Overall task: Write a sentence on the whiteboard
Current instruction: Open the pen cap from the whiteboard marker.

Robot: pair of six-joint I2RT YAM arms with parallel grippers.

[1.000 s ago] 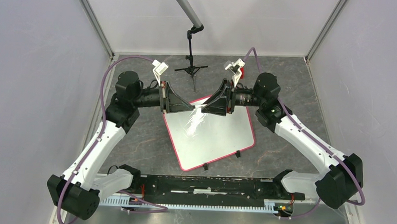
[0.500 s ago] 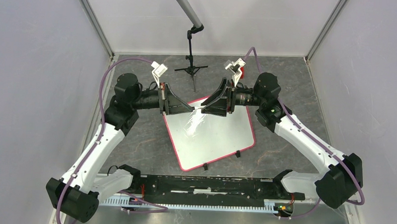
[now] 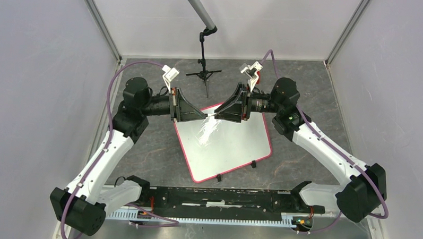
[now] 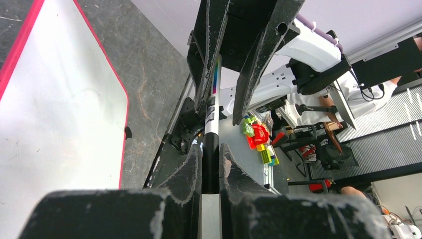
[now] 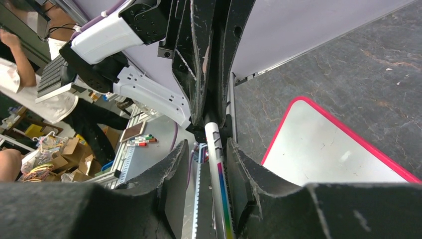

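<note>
Hardly anything has moved: the left gripper [image 3: 203,115] stays clamped on the marker [image 4: 210,149] by its black end, the right gripper [image 3: 218,115] loose around its barrel. Beneath them, mid-table, the whiteboard [image 3: 224,146] lies blank; writing hasn't begun.

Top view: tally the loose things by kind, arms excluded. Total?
whiteboard: 1
marker: 1
tripod stand: 1
Total: 3
</note>
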